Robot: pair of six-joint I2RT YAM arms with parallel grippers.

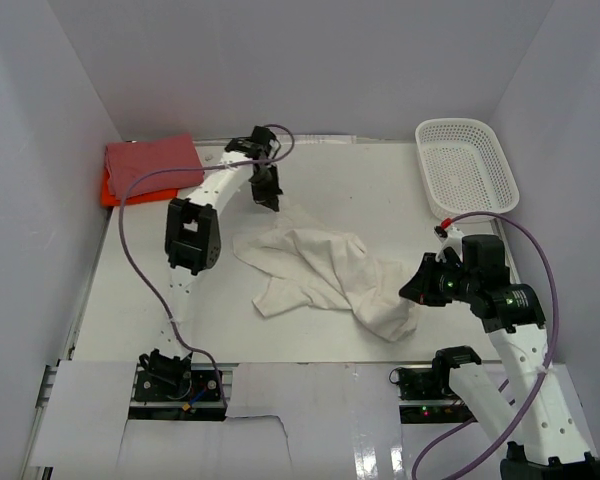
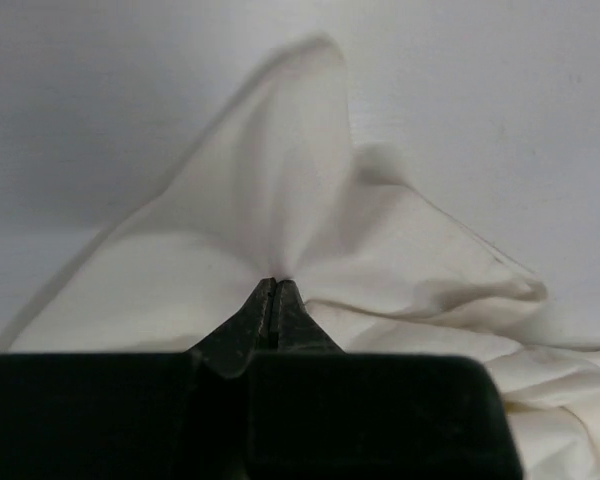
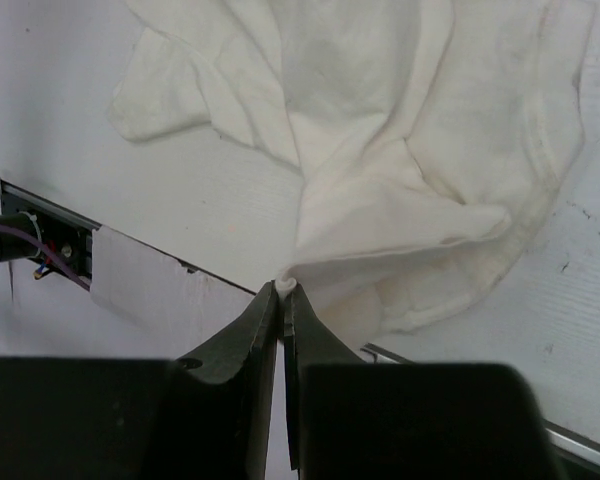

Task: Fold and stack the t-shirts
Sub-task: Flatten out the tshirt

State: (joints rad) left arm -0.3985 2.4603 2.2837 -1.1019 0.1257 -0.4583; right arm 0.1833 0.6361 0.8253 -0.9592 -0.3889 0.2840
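A cream t-shirt [image 1: 325,270] lies crumpled across the middle of the table. My left gripper [image 1: 267,200] is shut on its far edge, and the cloth rises in a peak from the closed tips [image 2: 276,285]. My right gripper [image 1: 412,292] is shut on the shirt's near right corner; a small roll of cloth shows between its tips [image 3: 285,287]. A folded dusty pink-red t-shirt [image 1: 152,163] lies on a bright orange t-shirt [image 1: 108,190] at the far left corner.
A white plastic mesh basket [image 1: 465,165] stands at the far right corner. White walls close in the table on three sides. The left arm's purple cable [image 1: 140,260] loops over the left part of the table.
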